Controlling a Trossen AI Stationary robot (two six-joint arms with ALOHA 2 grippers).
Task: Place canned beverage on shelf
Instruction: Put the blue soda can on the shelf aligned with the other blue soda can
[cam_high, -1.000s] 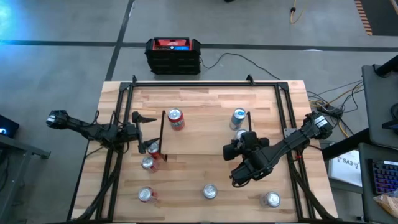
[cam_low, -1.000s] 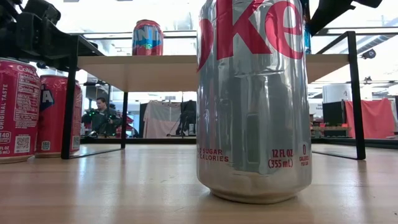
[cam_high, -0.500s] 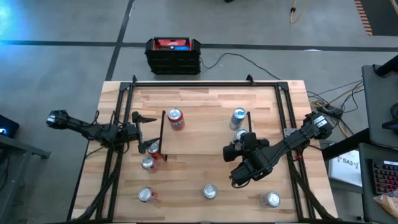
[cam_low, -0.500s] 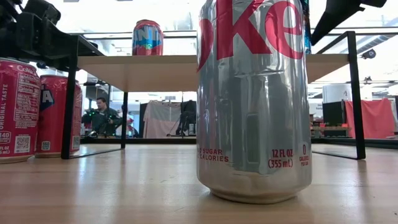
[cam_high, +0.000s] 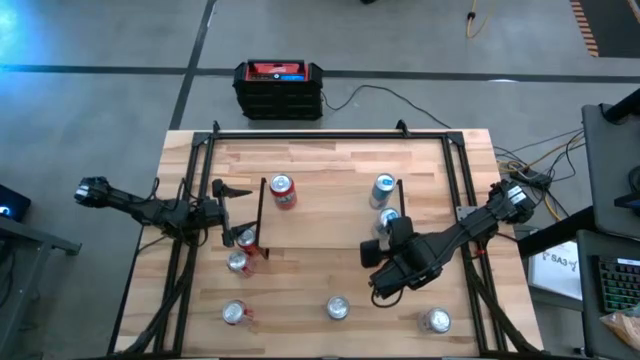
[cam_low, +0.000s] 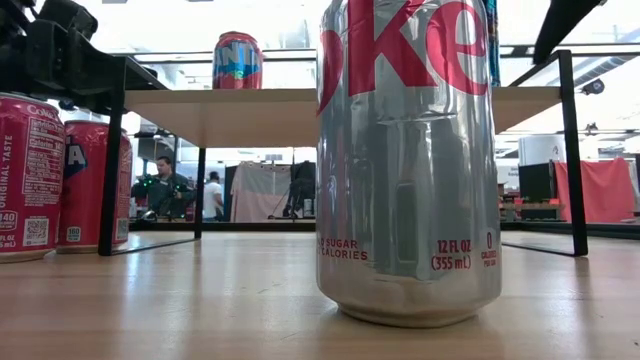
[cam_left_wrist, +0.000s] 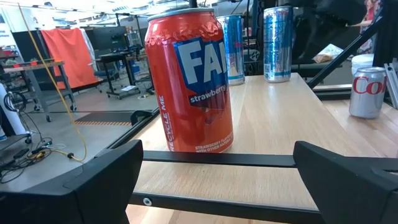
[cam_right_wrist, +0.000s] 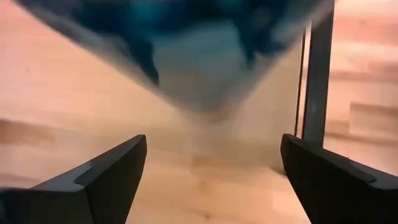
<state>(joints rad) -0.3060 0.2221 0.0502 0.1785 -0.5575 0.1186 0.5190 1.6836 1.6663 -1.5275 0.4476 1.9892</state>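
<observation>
Standing upright on shelf (cam_high: 320, 215): blue can (cam_high: 389, 216)

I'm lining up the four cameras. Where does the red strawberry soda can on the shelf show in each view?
High view: red strawberry soda can near the shelf's far left corner.
Low view: upper left, on the shelf board.
Left wrist view: large, centre left.
Right wrist view: not in it.
Shared landmark: the light-wood shelf on black legs.
</observation>
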